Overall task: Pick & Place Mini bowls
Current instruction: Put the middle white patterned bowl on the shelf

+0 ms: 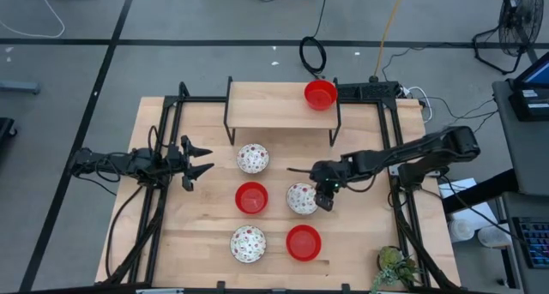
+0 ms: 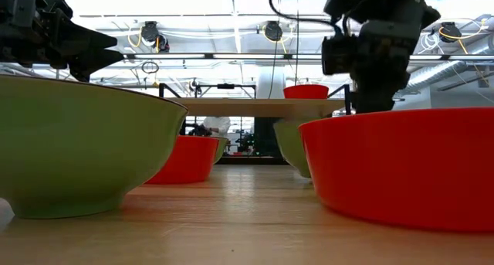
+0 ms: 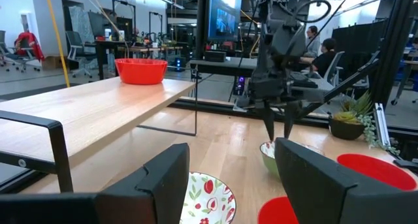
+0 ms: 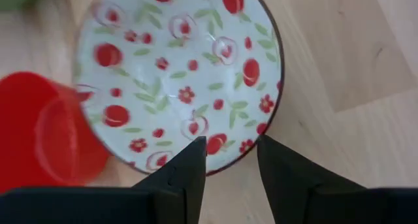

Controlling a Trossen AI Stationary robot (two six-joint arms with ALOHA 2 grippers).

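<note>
Three white bowls with red and green speckles rest on the table: far (image 1: 252,159), middle (image 1: 301,199) and near (image 1: 247,244). Two red bowls (image 1: 251,197) (image 1: 303,243) sit beside them on their bases. A third red bowl (image 1: 320,94) stands on the raised shelf. My right gripper (image 1: 324,200) points down, open, just over the right rim of the middle patterned bowl (image 4: 176,80); its fingers (image 4: 196,160) stand by that rim (image 4: 243,156), and no touch shows. My left gripper (image 1: 204,157) waits open at the table's left side, level above the table.
The wooden shelf (image 1: 283,105) on black legs spans the far middle of the table. Black frame rails (image 1: 163,183) run along both sides. A small potted plant (image 1: 395,264) sits at the near right corner. Bare wood lies between the left gripper and the bowls.
</note>
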